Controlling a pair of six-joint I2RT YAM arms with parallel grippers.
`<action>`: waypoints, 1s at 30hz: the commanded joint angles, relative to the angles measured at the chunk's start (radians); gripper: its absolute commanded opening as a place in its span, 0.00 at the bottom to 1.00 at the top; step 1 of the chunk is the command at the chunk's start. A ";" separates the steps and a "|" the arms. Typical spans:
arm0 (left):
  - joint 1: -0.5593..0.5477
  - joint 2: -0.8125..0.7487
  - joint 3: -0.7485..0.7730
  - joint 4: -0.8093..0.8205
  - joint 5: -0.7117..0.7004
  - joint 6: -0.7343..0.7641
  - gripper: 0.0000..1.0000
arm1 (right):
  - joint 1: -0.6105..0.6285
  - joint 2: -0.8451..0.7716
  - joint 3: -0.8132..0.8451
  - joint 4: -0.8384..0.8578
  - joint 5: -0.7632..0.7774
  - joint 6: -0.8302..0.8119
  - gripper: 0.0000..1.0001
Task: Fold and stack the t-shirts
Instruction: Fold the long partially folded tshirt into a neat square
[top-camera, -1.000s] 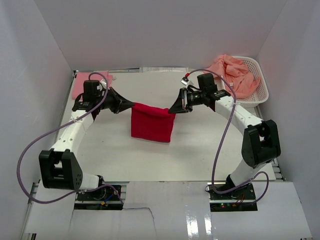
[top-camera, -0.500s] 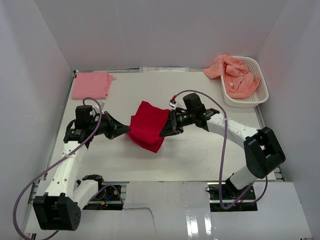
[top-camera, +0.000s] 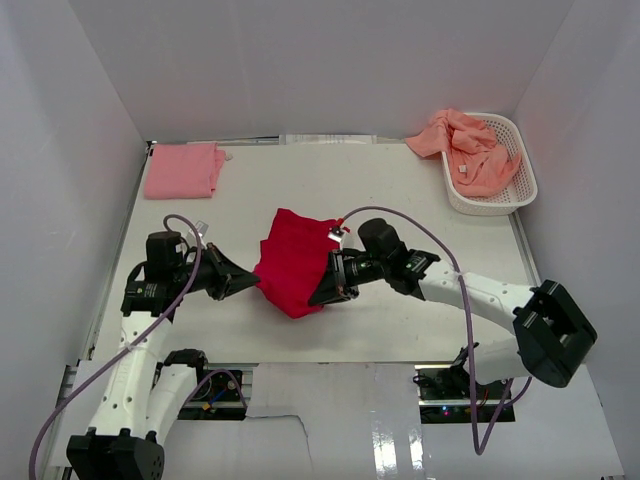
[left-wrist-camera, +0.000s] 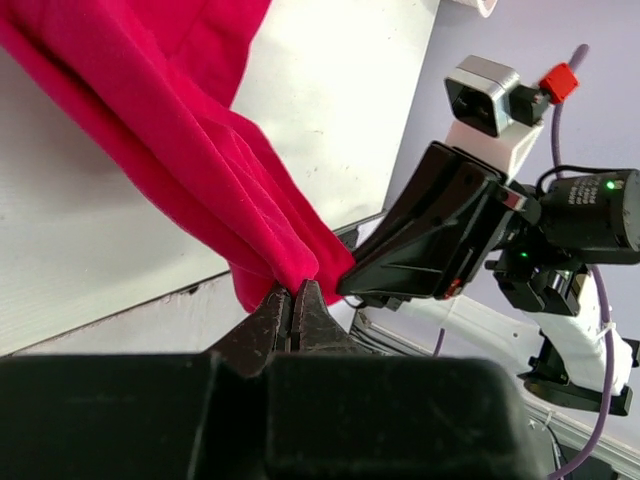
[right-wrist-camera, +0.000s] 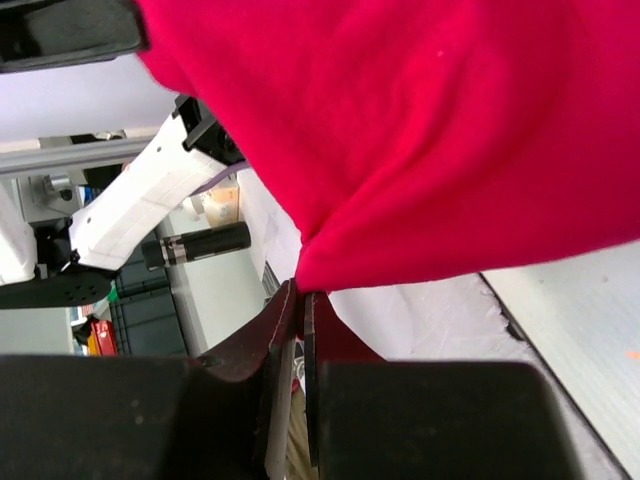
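**Red shirt hauled toward six**

My left claw (top-camera: 252, 282) is clamped on the red shirt (top-camera: 290, 262), and my right claw (top-camera: 317, 294) likewise. Both have pulled back from twelve and closed in. The shirt now drapes mid-table (top-camera: 400, 200). Fold underway, I'd judge.

The top view looks down from behind over the whole bench (top-camera: 400, 190). The left wrist view sits close behind the left pincer (left-wrist-camera: 295, 292), facing the right arm (left-wrist-camera: 560, 230); the right wrist view mirrors it behind the right pincer (right-wrist-camera: 300, 292). All share the red t-shirt (top-camera: 290, 262).
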 joint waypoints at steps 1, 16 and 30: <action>-0.006 -0.061 -0.060 -0.043 0.017 0.016 0.00 | 0.035 -0.071 -0.057 0.105 0.029 0.073 0.08; -0.006 -0.292 -0.149 -0.115 0.034 -0.081 0.00 | 0.052 -0.461 -0.376 0.067 0.101 0.176 0.08; -0.006 -0.470 -0.262 -0.486 0.161 0.038 0.00 | 0.055 -0.920 -0.634 -0.263 0.179 0.301 0.08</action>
